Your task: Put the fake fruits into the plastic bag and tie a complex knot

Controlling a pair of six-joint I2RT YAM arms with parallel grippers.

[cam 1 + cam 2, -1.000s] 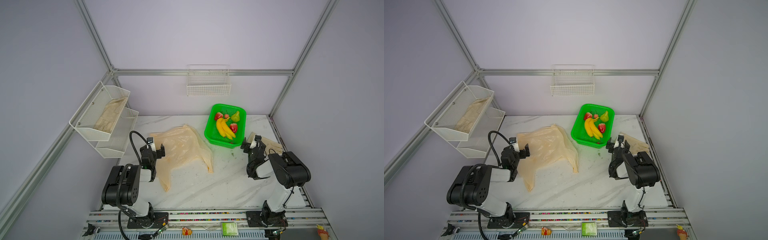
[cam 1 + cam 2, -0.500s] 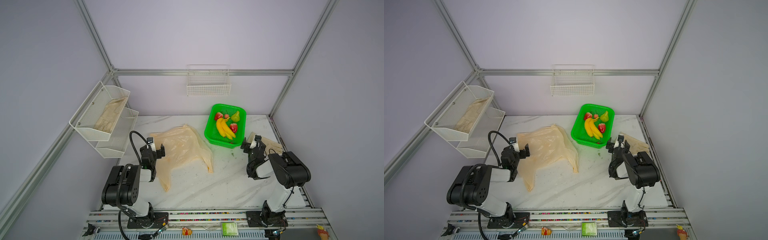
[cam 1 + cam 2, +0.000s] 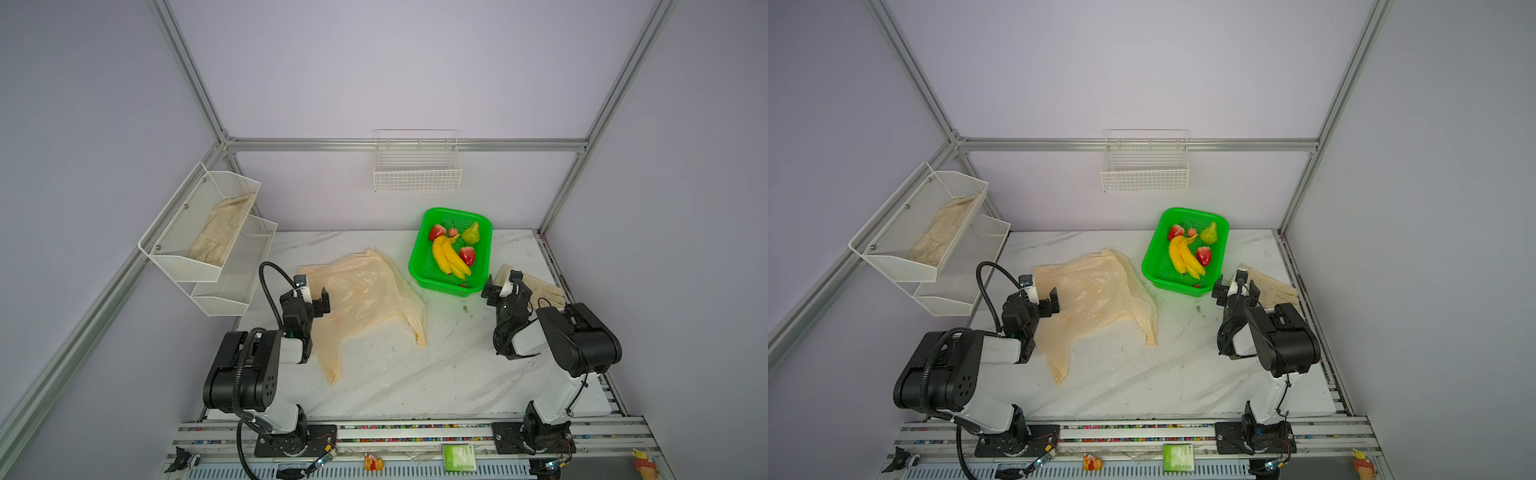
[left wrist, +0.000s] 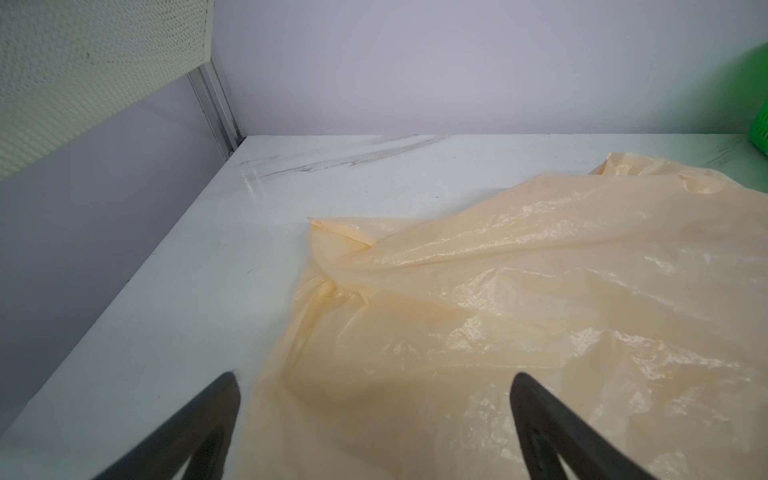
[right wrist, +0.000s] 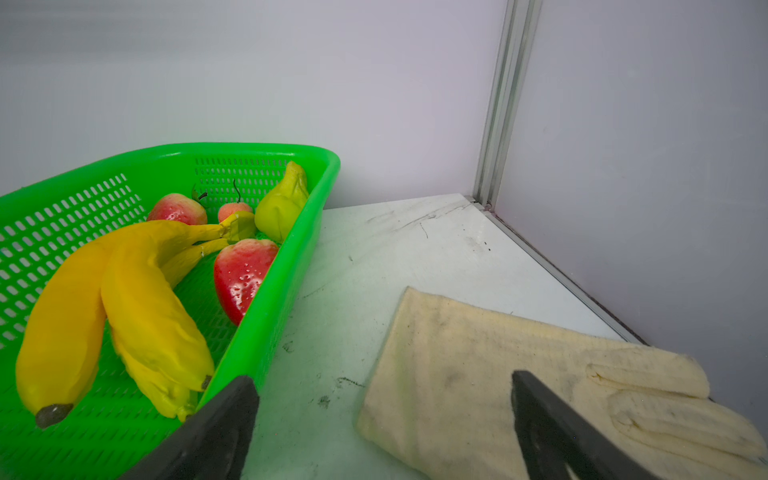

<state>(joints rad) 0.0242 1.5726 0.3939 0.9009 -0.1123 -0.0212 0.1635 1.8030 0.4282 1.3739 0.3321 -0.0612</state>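
Fake fruits [image 3: 451,259], a glossy yellow banana bunch, two red strawberries, a yellow-green pear and a tiny cherry, are all lying in the bright green mesh basket [image 3: 417,266] at the back of the white marble table [image 3: 415,374]. Nothing is shifting since a second ago. I am holding my left gripper [image 3: 313,293] spread wide and empty at the edge of the thin peach-beige plastic bag [image 3: 365,299], which is lying flat. My right gripper [image 3: 501,284], equally wide and empty, is waiting between basket and beige cloth gloves [image 3: 540,286]. I judge the task is only just starting.
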